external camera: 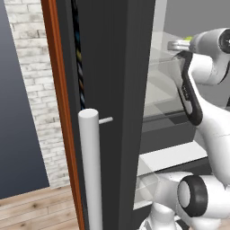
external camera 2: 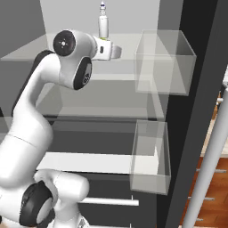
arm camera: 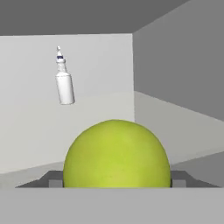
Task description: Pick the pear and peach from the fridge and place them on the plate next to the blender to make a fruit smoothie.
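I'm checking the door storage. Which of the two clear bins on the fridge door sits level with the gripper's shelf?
The upper clear bin; it hangs beside the shelf that the gripper reaches over, while the lower clear bin sits well below.

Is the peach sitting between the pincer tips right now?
No, in the hand view the fruit between the pincer tips is the yellow-green pear, not a pinkish-orange one.

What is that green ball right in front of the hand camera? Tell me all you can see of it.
It is the pear: a smooth, roundish, matte yellow-green fruit with no stem showing. It sits between the gripper fingertips, whose dark ends flank its lower sides, inside the fridge with its pale grey walls. Whether the fingers press it or it is lifted off the shelf can't be told. A sliver of yellow-green also peeks past the wrist in the left base view.
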